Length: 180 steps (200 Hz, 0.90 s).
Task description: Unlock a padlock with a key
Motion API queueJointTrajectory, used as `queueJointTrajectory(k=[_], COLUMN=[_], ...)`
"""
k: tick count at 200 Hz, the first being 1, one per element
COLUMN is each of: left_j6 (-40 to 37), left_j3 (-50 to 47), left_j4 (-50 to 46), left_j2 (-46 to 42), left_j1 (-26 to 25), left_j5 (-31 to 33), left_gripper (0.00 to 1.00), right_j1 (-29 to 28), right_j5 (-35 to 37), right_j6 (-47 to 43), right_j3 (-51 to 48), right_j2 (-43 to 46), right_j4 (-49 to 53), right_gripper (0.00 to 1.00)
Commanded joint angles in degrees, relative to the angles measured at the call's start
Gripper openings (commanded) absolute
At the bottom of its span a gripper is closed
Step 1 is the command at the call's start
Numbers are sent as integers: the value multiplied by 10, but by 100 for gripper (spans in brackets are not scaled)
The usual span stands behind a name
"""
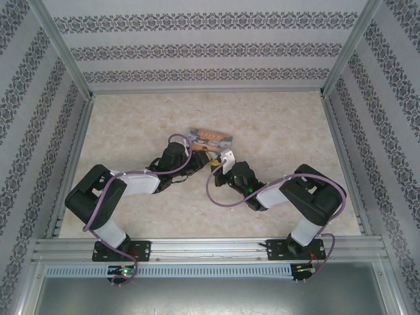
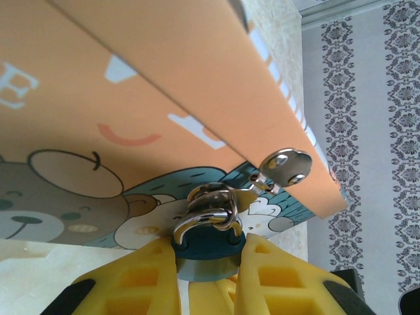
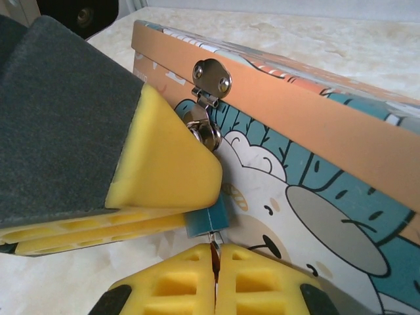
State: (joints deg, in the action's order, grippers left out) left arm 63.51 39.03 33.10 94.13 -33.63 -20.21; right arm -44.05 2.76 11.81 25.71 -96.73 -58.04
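Padlock (image 2: pixel 207 248) pinched by left fingers (image 2: pixel 141 279) — right fingers (image 3: pixel 177 285) hold key (image 3: pixel 214 251) at its base.

The padlock (image 2: pixel 205 248) hangs at the box (image 2: pixel 164 79) front, inside the left pincer (image 2: pixel 207 266).

A pale, marbled surface (image 1: pixel 282 125) — on it lies one orange cartoon-printed box (image 1: pixel 211 136), near the middle.
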Motion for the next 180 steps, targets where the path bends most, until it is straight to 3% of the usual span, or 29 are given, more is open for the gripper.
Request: queueJointTrajectory(k=[1, 76, 180], left_j6=[7, 16, 0], left_j3=[13, 5, -18], left_j4=[43, 76, 65], left_j2=[26, 65, 54], left_j1=[-32, -32, -13], left_j5=[-114, -110, -96], left_gripper=[21, 23, 39], right_j1=[-32, -59, -81], right_j5=[-28, 43, 102], right_j6=[13, 98, 234], right_j3=[11, -23, -57], right_j2=[12, -22, -61], right_j4=[-118, -129, -159], right_gripper=[0, 0, 0])
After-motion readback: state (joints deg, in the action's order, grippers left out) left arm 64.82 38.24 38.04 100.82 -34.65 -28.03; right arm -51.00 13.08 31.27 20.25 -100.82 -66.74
